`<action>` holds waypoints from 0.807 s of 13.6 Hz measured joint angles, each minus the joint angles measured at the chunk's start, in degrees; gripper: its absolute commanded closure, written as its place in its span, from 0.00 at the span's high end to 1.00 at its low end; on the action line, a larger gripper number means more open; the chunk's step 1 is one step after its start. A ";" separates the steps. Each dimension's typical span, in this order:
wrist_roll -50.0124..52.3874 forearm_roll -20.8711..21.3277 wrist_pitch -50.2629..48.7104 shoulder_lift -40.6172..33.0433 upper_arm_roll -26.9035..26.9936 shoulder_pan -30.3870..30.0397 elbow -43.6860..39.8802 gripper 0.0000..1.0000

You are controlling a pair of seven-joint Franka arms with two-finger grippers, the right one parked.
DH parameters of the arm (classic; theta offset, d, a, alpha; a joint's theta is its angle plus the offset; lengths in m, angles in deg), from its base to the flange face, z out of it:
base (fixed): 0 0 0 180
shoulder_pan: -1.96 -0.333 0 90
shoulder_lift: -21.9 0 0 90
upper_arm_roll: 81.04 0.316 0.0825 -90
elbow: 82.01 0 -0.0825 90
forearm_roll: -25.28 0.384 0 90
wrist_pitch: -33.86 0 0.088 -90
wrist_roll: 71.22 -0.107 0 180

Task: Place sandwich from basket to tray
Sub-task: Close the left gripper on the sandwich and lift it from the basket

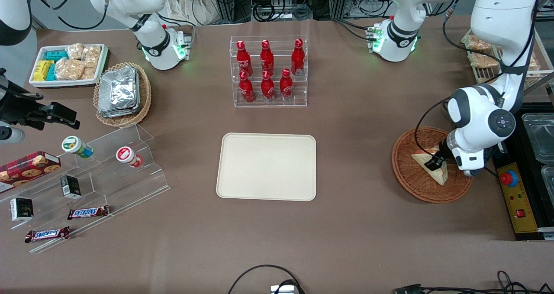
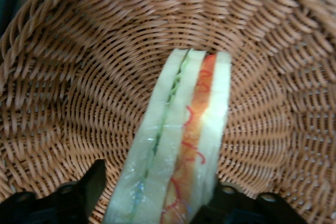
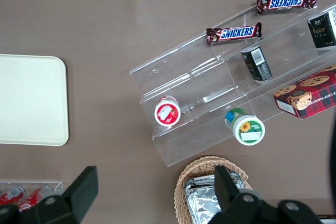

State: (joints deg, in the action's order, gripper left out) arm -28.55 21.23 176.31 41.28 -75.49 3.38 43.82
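The sandwich, a pale bread wedge, lies in the brown wicker basket toward the working arm's end of the table. My gripper is down inside the basket and open, one finger on each side of the wedge. The left wrist view shows the sandwich edge-on, with green and red-orange filling, standing on the basket floor. One finger stands a little apart from the bread and the other finger sits right against it, with my gripper straddling the sandwich. The cream tray lies bare at mid-table.
A clear rack of red bottles stands farther from the camera than the tray. A yellow box with a red stop button sits beside the basket. An acrylic snack shelf, a foil-pack basket and a white bin lie toward the parked arm's end.
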 measured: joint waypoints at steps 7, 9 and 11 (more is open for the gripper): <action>-3.41 -0.01 -3.95 -2.67 -0.16 0.33 -3.30 0.00; -9.08 0.00 -7.22 -5.93 -0.15 0.37 -4.25 0.00; -15.62 -0.01 -16.29 -8.49 -0.08 0.33 -8.22 0.00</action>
State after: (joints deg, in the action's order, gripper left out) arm -44.16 21.22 160.02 32.78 -75.57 3.71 35.59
